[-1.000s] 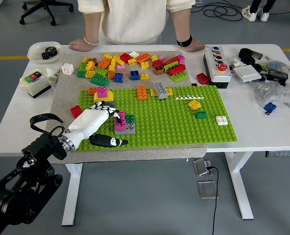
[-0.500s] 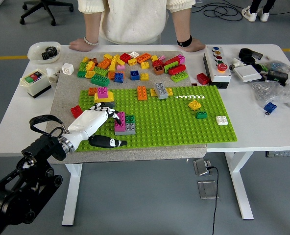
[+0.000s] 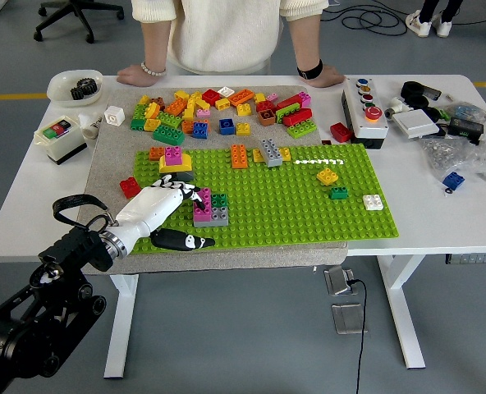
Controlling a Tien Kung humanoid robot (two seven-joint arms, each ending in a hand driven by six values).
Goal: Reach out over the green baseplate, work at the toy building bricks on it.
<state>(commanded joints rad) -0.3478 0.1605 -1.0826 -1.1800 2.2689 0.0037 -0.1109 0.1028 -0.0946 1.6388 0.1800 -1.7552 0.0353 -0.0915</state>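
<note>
The green baseplate [image 3: 309, 209] lies on a grey mat in the middle of the table. Near its left end stands a small cluster: a magenta brick [image 3: 203, 199] and a small green brick [image 3: 219, 199] on a grey brick [image 3: 212, 217]. My left hand [image 3: 195, 215] rests on the plate just left of this cluster. Its white fingers [image 3: 180, 187] are spread and reach the magenta brick, while the black thumb [image 3: 182, 240] lies flat in front, well apart from it. Nothing is gripped. Orange [image 3: 238, 155], grey [image 3: 269, 151], yellow [image 3: 327, 176] and white [image 3: 373, 202] bricks stand elsewhere on the plate.
A pile of loose bricks [image 3: 218, 107] lies behind the plate, and a red brick [image 3: 129, 187] sits on the mat at its left. A person rests both hands [image 3: 136, 75] on the far edge. A button box [image 3: 364, 111], a bowl [image 3: 73, 86] and clutter [image 3: 452, 131] flank the mat.
</note>
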